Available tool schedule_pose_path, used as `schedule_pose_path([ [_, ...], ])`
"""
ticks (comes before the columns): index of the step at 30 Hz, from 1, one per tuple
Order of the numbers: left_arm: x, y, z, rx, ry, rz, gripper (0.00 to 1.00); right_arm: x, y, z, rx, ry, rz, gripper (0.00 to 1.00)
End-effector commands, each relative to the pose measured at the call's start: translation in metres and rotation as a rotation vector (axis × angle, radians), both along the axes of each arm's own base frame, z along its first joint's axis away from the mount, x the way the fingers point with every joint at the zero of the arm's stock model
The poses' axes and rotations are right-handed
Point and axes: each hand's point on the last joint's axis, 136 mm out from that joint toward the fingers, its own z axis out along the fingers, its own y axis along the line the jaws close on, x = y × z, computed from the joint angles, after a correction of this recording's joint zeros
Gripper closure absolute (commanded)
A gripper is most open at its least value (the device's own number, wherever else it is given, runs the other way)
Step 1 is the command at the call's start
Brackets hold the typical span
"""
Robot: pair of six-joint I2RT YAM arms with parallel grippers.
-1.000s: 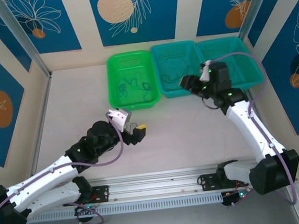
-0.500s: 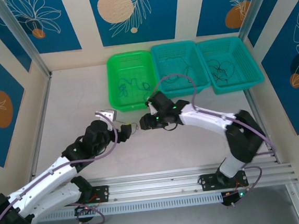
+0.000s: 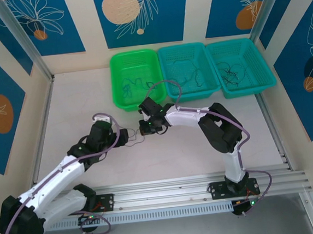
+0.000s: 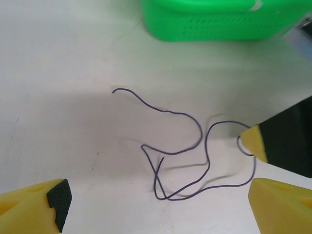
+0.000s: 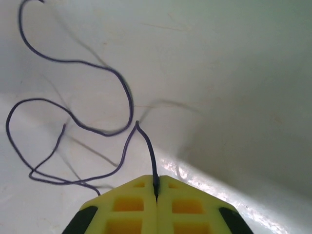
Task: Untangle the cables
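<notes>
Between the two grippers, near the middle of the pale table (image 3: 73,102), a thin purple cable (image 4: 201,134) lies in loose, crossing loops. The left gripper (image 3: 127,136) sits at the cable's 9 o'clock, its yellow fingers spread wide with nothing between them. In the left wrist view the loops rest on the table ahead of those fingers, toward 12 o'clock. The right gripper (image 5: 156,191) is at the cable's 2 o'clock. Its fingers are pressed together and pinch a middle part of the purple cable, which rises out of the seam between them and curls away toward 10 o'clock. At the table's 12 o'clock edge three baskets stand side by side: a green basket (image 3: 115,82), a middle teal basket (image 3: 186,47) and a right teal basket (image 3: 267,74). Each holds a few thin dark cables (image 3: 230,75).
</notes>
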Motion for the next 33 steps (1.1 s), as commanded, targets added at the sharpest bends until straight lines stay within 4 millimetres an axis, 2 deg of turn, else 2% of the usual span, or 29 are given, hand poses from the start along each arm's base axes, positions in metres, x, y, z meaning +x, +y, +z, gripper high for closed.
schedule_pose_path([
  [1,0.003,-0.004,0.001,-0.048,0.052,0.022,0.06,-0.02,0.009,0.037,0.106,-0.035,0.102,1.0],
  [7,0.005,-0.016,-0.007,-0.122,0.088,0.016,0.06,-0.059,0.006,0.065,0.179,-0.02,0.204,1.0],
  [9,0.003,-0.027,-0.011,-0.167,0.104,-0.026,0.06,-0.068,0.006,0.073,0.186,-0.035,0.222,1.0],
  [14,-0.006,-0.053,-0.024,-0.299,0.174,-0.09,0.07,-0.072,0.005,0.098,0.234,-0.079,0.205,1.0],
  [18,-0.013,-0.052,-0.045,-0.348,0.235,-0.035,0.09,-0.075,0.005,0.124,0.306,-0.132,0.214,1.0],
  [22,-0.017,-0.042,-0.065,-0.303,0.282,0.017,0.12,-0.084,0.006,0.149,0.395,-0.185,0.267,1.0],
  [26,-0.016,-0.019,-0.084,-0.183,0.325,0.135,0.18,-0.09,0.004,0.156,0.423,-0.193,0.288,1.0],
  [28,-0.014,-0.017,-0.088,-0.167,0.339,0.158,0.2,-0.095,0.005,0.158,0.447,-0.182,0.31,1.0],
  [29,-0.012,-0.021,-0.088,-0.183,0.341,0.153,0.21,-0.099,0.006,0.159,0.46,-0.177,0.327,1.0],
  [33,0.001,-0.058,-0.078,-0.345,0.293,0.028,0.2,-0.104,0.007,0.157,0.48,-0.163,0.347,1.0],
])
